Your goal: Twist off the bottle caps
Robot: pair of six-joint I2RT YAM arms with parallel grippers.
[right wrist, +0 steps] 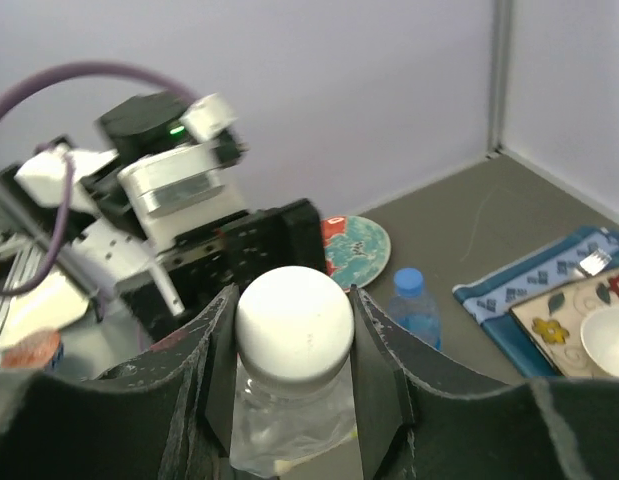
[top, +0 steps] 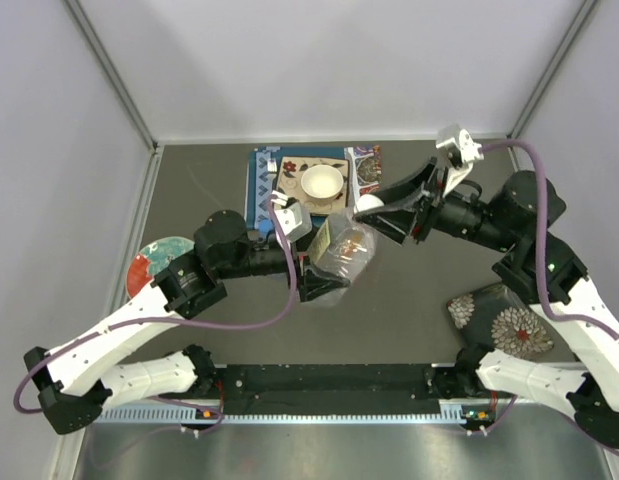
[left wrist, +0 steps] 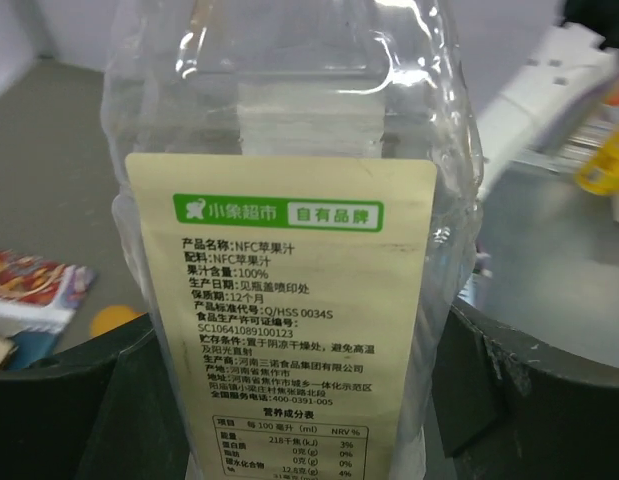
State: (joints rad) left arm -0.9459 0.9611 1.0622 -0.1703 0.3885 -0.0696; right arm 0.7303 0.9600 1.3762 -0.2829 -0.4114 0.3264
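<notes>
My left gripper [top: 324,272] is shut on a clear plastic bottle [top: 345,252] and holds it tilted above the table's middle. In the left wrist view its beige label [left wrist: 289,300] fills the frame between my two dark fingers [left wrist: 59,410]. The bottle's white cap [right wrist: 294,322] points toward my right gripper [right wrist: 294,345], whose jaws press on the cap from both sides; the cap also shows in the top view [top: 370,203]. A small bottle with a blue cap [right wrist: 409,282] stands on the table behind. A small orange round thing [left wrist: 114,320] lies on the table. The red cap is out of view.
A white bowl [top: 322,183] sits on a patterned mat [top: 294,170] over a blue cloth at the back. A red and teal plate [top: 154,262] lies at the left, and a dark floral plate [top: 501,320] at the right. Grey walls enclose the table.
</notes>
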